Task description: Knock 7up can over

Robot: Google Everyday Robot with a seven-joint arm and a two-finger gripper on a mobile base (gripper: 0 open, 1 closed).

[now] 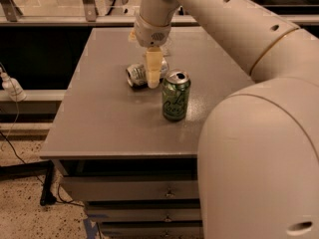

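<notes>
The 7up can point(135, 74) lies toppled at the pincer's point(153, 76) nine o'clock; I cannot tell its opening. Next, probably lift clear.

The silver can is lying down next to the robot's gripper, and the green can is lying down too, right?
Not quite. The green can is standing upright on the table. Only the silver can lies on its side, with the gripper right beside it. The camera view shows this.

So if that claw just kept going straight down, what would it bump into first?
Probably the silver can lying on its side beneath the gripper, or else the table; depth is unclear.
</notes>
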